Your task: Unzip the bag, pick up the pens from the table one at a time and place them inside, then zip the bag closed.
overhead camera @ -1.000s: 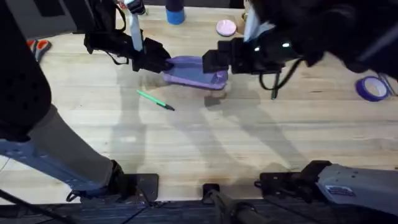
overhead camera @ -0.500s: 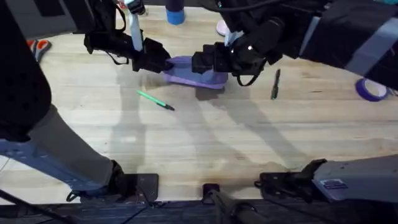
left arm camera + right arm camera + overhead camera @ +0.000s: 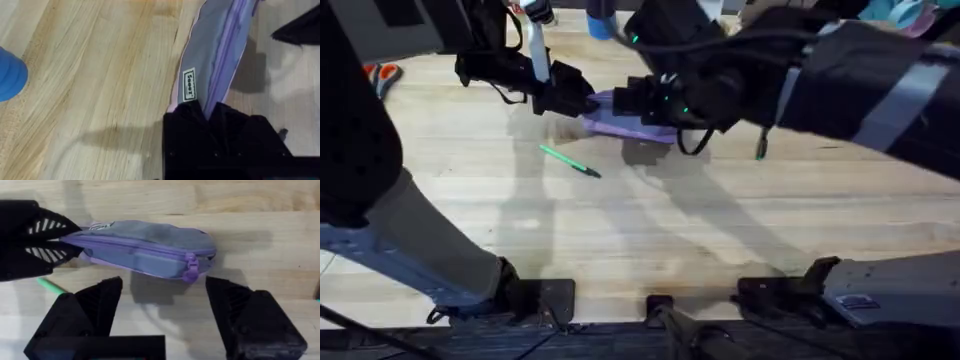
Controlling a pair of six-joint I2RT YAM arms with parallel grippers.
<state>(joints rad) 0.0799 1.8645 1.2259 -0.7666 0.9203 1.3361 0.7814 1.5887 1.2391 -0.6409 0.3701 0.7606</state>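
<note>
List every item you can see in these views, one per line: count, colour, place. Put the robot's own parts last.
bag: one, lavender, far centre of the table, zipper closed.
green pen: one, bright green, on the table nearer than the bag.
dark pen: one, dark, right of the bag.
scissors: one pair, orange-handled, far left edge.
blue object: one, blue, beside the bag.
left gripper: black, shut on the bag's left end.
right gripper: black, open, above the bag.

Bright, even light from above. Soft doubled shadows across the table (image 3: 650, 220). Slight blur on the right arm (image 3: 840, 80) close under the overhead lens. Wrist views sharp, glare-free.
</note>
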